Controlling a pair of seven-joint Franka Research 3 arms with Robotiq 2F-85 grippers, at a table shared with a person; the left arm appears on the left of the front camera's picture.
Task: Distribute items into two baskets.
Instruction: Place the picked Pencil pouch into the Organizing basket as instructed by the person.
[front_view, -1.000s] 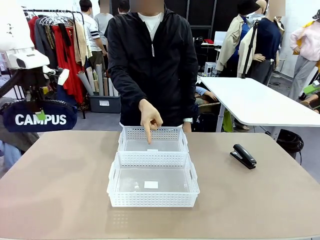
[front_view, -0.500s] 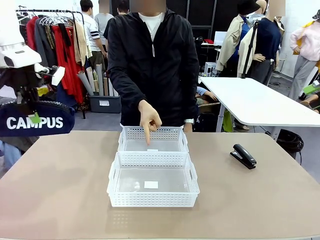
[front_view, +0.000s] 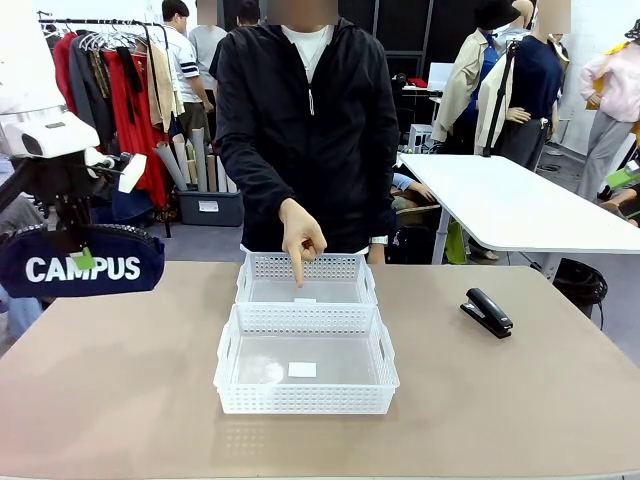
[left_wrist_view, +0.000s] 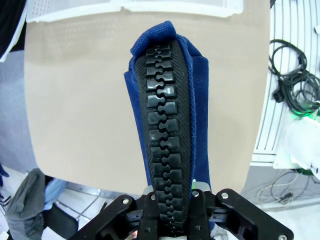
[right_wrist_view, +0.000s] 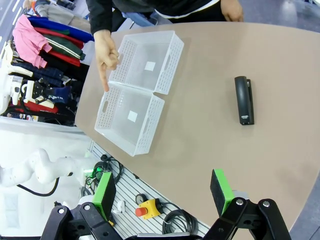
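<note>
While the left tool is clamped on the navy soft zip pouch with white "CAMPUS" lettering, aloft above the beige worktop at its left edge, the right tool stands apart. At mid-worktop the nearer white lattice plastic basket touches the farther basket, with the small black stapler lying to their right. A person's hand points into the farther basket.

Beyond the far left corner of the tan desk stands a clothes rack hung with red, beige and dark garments. A grey storage bin sits on the grey floor to the right of it. Past the far right corner is a white table. Dark shelving lines the back. Black cables lie beside one desk edge.
</note>
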